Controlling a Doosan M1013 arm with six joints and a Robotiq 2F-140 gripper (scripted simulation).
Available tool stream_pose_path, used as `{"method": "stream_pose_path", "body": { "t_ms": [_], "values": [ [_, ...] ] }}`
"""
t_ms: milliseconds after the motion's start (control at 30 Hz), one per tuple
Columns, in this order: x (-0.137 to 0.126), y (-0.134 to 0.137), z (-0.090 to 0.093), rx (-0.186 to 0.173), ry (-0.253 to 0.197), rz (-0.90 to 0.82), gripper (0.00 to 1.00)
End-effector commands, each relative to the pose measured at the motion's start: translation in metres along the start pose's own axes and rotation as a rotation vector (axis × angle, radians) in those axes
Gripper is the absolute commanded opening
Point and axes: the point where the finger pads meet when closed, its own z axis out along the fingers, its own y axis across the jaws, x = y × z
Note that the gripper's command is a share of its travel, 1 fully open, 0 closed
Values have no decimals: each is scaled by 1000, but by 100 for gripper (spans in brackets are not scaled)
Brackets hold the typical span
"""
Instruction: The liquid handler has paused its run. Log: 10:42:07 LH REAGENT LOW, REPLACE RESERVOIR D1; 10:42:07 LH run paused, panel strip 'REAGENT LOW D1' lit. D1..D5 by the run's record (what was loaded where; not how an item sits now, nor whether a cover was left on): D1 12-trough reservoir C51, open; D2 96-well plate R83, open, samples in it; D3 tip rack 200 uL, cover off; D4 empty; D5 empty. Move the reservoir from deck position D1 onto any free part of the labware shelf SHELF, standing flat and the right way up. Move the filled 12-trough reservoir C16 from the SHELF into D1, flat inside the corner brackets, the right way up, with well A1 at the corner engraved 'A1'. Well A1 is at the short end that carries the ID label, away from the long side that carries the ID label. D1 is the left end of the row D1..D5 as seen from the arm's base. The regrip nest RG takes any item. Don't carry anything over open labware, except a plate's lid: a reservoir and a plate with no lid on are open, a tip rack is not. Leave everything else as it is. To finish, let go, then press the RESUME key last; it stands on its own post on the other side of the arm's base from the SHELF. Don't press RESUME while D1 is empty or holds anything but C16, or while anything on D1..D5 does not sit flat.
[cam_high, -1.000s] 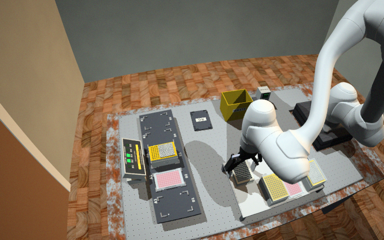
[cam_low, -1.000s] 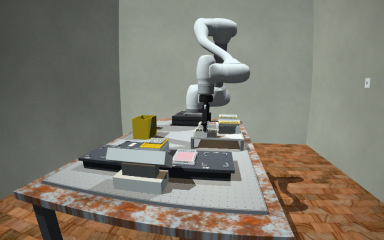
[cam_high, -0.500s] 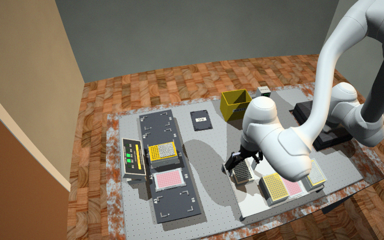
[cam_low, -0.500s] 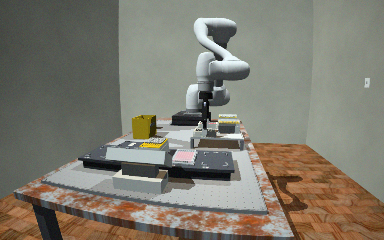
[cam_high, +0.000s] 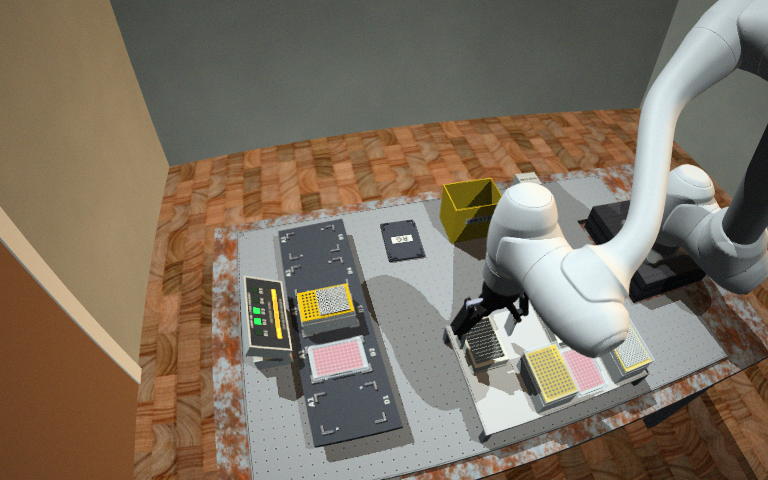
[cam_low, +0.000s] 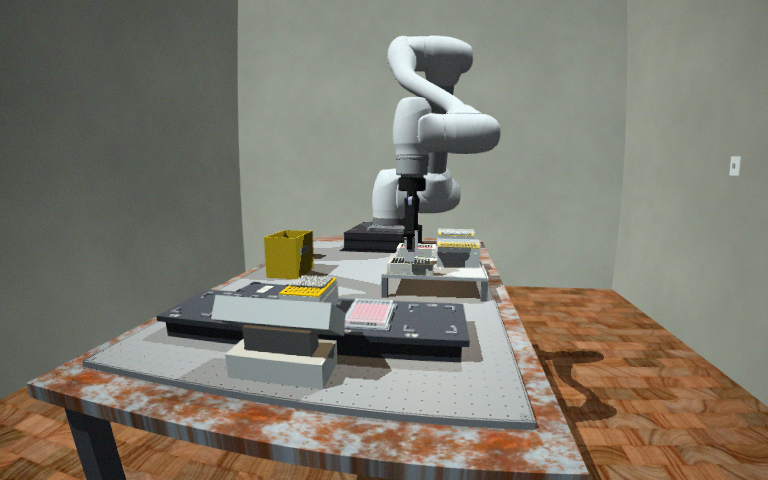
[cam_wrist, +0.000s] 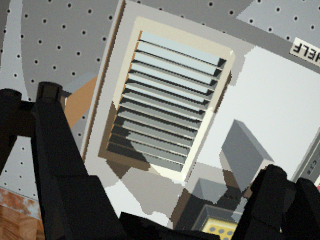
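The tool (cam_high: 491, 316) is hanging above the far-left corner of the shelf (cam_high: 498, 413), its fingers spread apart and gripping nothing. Directly beneath it, a 12-trough reservoir (cam_high: 484, 341) is sitting flat and upright on the shelf; in the wrist view this reservoir (cam_wrist: 170, 96) is lying between the two dark fingers, clear of both. Which ID it carries cannot be read. At 3 o'clock from the reservoir in the top view, a yellow tip rack (cam_high: 550, 373), a pink plate (cam_high: 583, 370) and a second rack (cam_high: 632, 350) are standing side by side on the same shelf. Well away at 9 o'clock, the dark deck (cam_high: 339, 339) is carrying a tip rack (cam_high: 325, 302) and a pink 96-well plate (cam_high: 337, 357); the D1 brackets (cam_high: 351, 410) at its near end are enclosing no labware. The yellow bin (cam_high: 468, 208) and the dark pad (cam_high: 402, 240) are standing on the table (cam_high: 226, 396) beyond.
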Motion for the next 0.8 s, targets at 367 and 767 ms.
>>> {"method": "stream_pose_path", "body": {
  "t_ms": [367,767],
  "values": [
    [0,0,-20,0,0,0,77],
    [0,0,-37,0,0,0,77]
  ]
}}
